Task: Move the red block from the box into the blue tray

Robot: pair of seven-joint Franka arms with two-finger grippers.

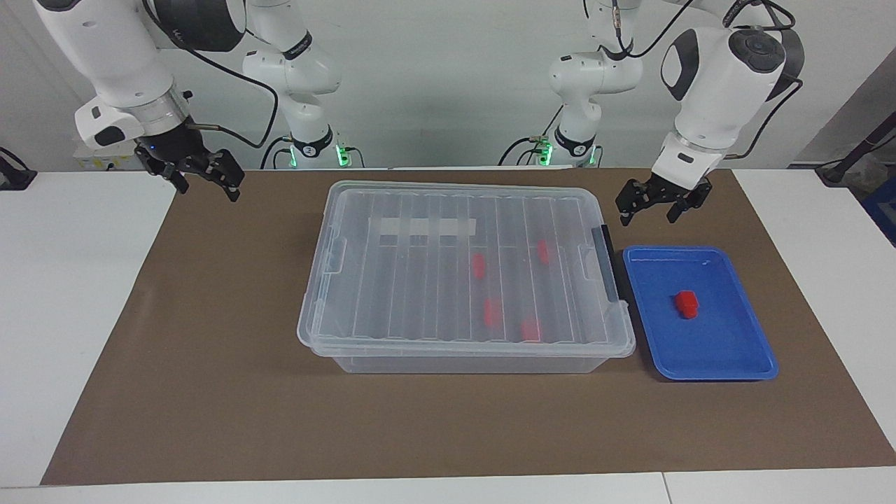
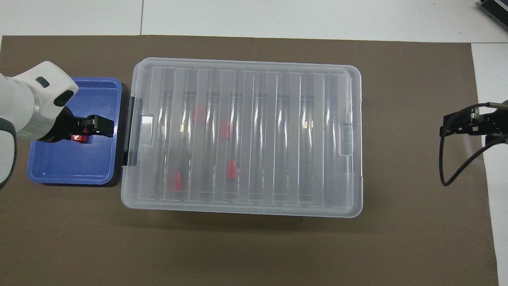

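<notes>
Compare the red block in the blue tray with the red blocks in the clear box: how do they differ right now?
The red block lies alone in the open blue tray, sharp and bright; the four red blocks in the box sit under its closed ribbed lid, looking pale and blurred. The tray block is free to reach; the boxed ones are shut in. All look the same colour and size. Neither open gripper holds any.
</notes>
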